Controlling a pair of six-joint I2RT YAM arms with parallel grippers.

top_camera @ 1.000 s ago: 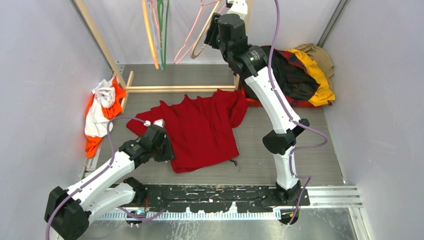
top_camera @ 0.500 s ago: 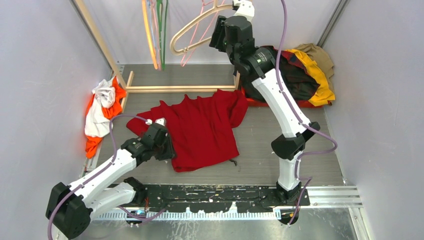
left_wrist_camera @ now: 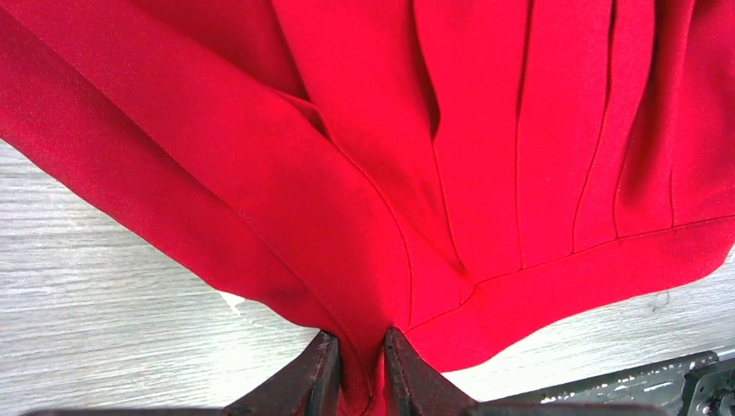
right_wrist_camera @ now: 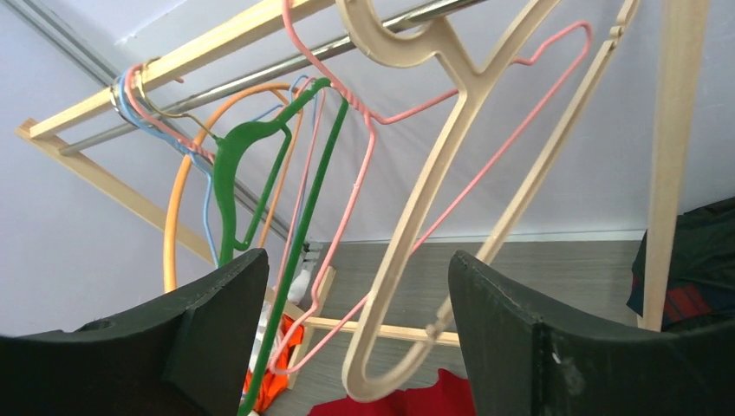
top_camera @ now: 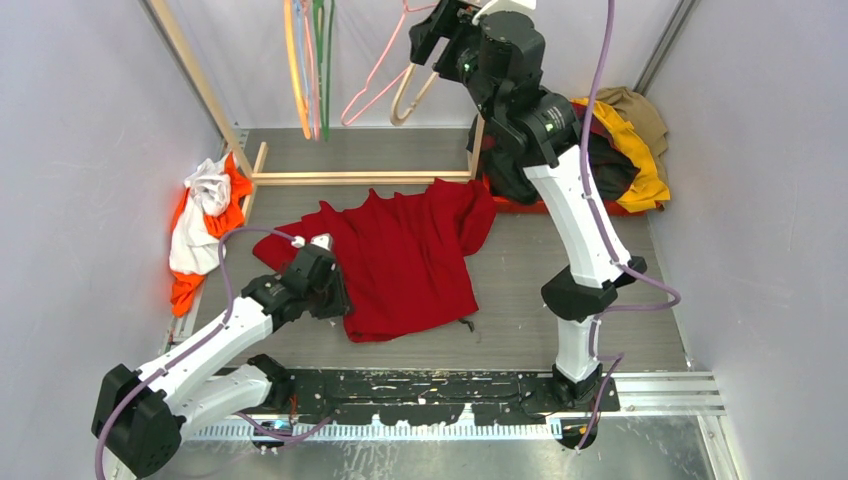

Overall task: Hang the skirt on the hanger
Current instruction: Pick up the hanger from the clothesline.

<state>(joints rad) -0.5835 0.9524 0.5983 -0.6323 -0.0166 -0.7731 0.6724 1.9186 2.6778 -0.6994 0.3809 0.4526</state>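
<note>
Mid-table, the skirt [top_camera: 400, 262] lies spread flat, one only, well apart from the hanger [right_wrist_camera: 433, 186]. At the skirt's near-left edge the left gripper [left_wrist_camera: 360, 364] has its jaws pinching a fold of the red cloth, close to the hem. Above the far edge, the right gripper [right_wrist_camera: 355, 264] is up at the rail [right_wrist_camera: 260, 74] with jaws spread wide and nothing between the pads. The hanger is hooked on the rail just ahead of them.

In the way:
- A pink hanger [right_wrist_camera: 371, 139] crosses the cream one. Whether they touch, cannot tell.
- A wooden post [right_wrist_camera: 672, 156] stands just right of the cream one.

Hangers on the rail:
- one cream
- two pink
- one green [right_wrist_camera: 227, 182]
- one orange [right_wrist_camera: 169, 234]
- thin blue wire too, count unclear

There is one wooden frame [top_camera: 360, 178], with its base bar along the far side of the skirt.

There are two clothes piles. An orange-white one [top_camera: 205, 225] sits at the left edge. A dark, yellow and tan one [top_camera: 620, 145] is in the far right corner.
</note>
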